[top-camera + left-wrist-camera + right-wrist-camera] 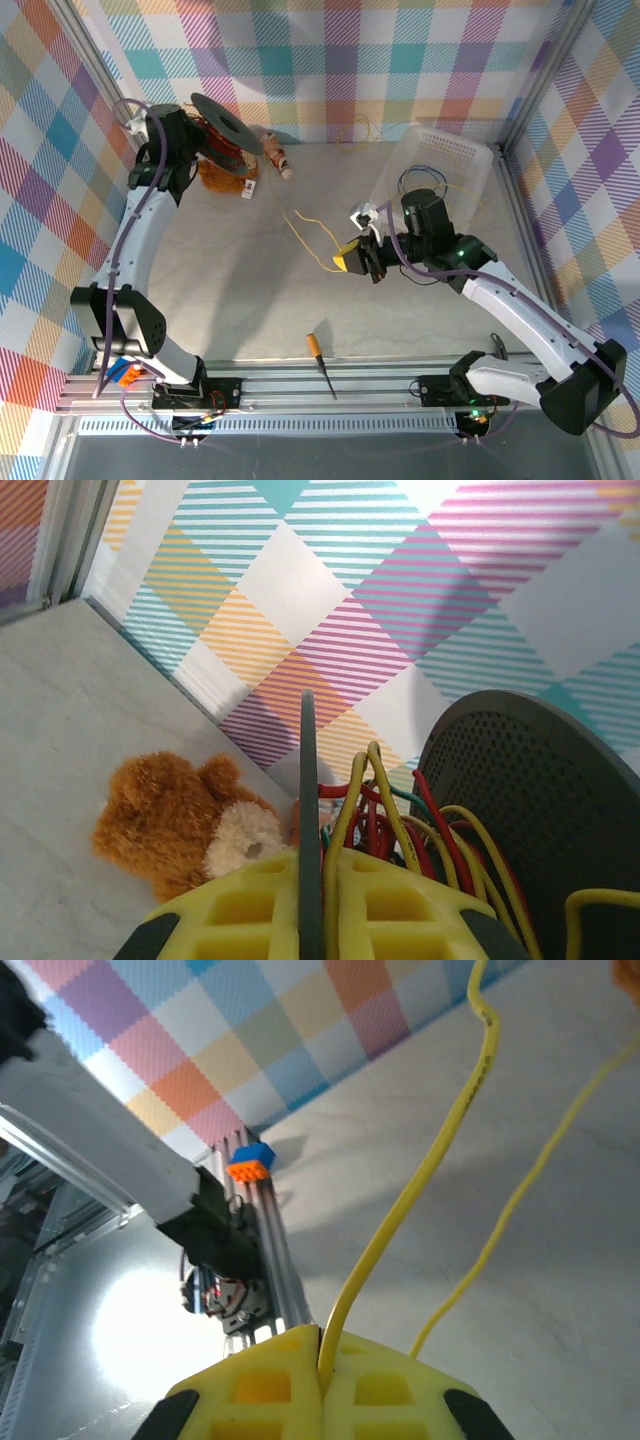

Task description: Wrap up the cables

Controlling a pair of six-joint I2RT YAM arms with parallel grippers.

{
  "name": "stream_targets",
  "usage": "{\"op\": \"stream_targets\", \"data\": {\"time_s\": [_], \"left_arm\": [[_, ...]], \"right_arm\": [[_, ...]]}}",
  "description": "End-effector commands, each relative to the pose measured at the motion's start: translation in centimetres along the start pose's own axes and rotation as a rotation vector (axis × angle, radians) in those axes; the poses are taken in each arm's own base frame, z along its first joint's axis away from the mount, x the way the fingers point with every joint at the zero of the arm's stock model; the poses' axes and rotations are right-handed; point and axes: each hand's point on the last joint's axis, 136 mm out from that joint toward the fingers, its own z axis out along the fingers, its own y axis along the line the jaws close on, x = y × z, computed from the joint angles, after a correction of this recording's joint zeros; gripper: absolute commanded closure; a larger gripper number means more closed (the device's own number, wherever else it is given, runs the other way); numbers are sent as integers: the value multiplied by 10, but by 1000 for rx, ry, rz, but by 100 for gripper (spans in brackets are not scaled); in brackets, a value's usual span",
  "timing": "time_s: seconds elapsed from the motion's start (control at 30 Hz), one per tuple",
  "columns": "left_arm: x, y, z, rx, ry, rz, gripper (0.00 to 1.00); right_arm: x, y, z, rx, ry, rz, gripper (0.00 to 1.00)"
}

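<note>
So the left hand (pixel 312 868) is at the far-left corner of the counter (pixel 250 310). It's pinched nearly closed on the thin edge of one flange (pixel 308 770) of the spool (pixel 222 125). The wound cables (pixel 385 815) are bunched right behind the fingers, and there's a teddy bear (pixel 180 820) just beside.

Moving right, one loose yellow cable (pixel 420 1182) trails across mid-counter. Its long axis slants from up-left down to the right hand (pixel 320 1348), which is clamped fully shut on it.

That puts the spool up-left of the right hand, well apart. I can't tell from above whether that strand actually reaches the spool, it's too thin. My guess is the right hand feeds while the left steadies.
</note>
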Motion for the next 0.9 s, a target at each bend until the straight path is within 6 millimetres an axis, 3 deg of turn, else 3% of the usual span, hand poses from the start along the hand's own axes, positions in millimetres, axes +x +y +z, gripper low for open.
{"op": "stream_targets", "data": {"time_s": [0.0,0.23,0.43,0.57,0.8,0.87], "left_arm": [[-34,-34,-5,14,-178,127,100],[37,-51,18,0,-60,378,100],[98,-75,19,103,47,532,100],[133,-85,7,178,90,629,100],[196,-92,-23,383,224,754,100],[205,-95,-36,424,219,787,100]], "right_arm": [[-35,37,-16,-82,-71,-40,100],[-117,64,-42,-80,-264,-26,100],[-173,62,-63,29,-374,-20,100],[-202,39,-84,197,-434,-20,100],[-242,-30,-128,406,-520,80,100],[-253,-50,-141,451,-541,110,100]]}}
